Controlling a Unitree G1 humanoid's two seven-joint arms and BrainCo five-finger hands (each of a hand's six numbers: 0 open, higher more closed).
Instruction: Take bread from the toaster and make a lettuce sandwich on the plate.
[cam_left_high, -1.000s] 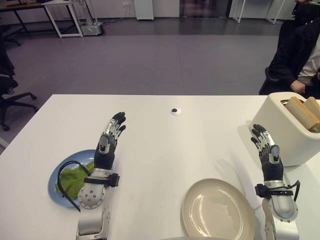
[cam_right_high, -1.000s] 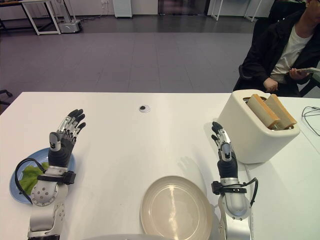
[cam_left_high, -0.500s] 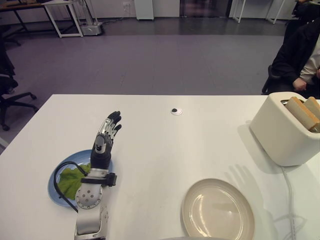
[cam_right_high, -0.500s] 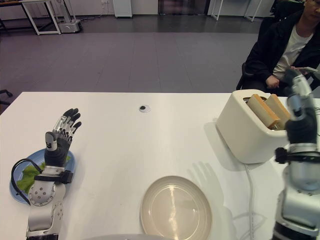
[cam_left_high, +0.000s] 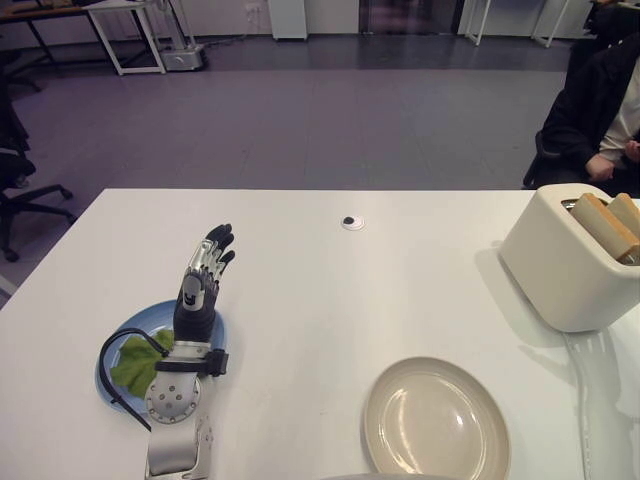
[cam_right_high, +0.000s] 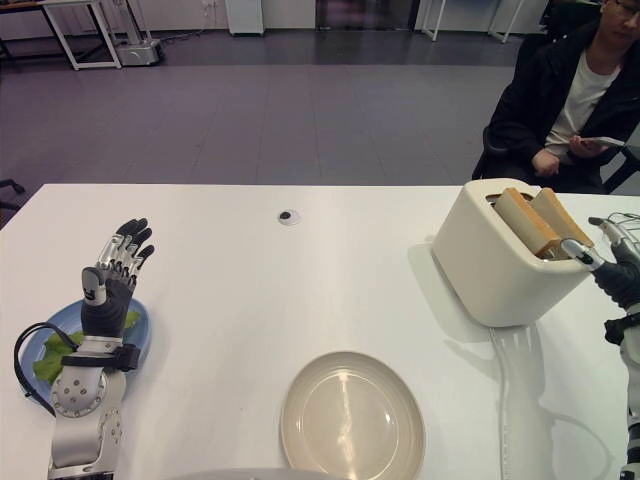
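Two slices of bread (cam_right_high: 540, 222) are standing upright in the slots of the toaster (cam_right_high: 495, 275), at the right of the tabletop (cam_right_high: 300, 290), with their top parts sticking out above the rim. They are likely light and fairly stiff, yet crumbly if squeezed. The best hold is probably a gentle pinch across the flat faces near the top edge, lifting straight up so the crust is not catching on the slot. Their lower parts are sitting hidden inside the toaster, so how deep they go is not showing.

The right hand (cam_right_high: 618, 272) is hovering just beside the toaster's far right side, holding nothing. Its fingers (cam_right_high: 577, 249) are stretching out toward the nearer slice, though whether they are touching it is too hard to tell. The edge of the right eye view is cutting off much of this hand.

The cream plate (cam_right_high: 352, 415) is lying near the front edge, well apart from the toaster.

At the left, the left hand (cam_left_high: 198, 290) is hanging open over the blue plate (cam_right_high: 65, 315), gripping nothing. The forearm and a black cable are covering part of the lettuce (cam_left_high: 130, 362) lying there. The lettuce is looking soft, limp and easy to tear.
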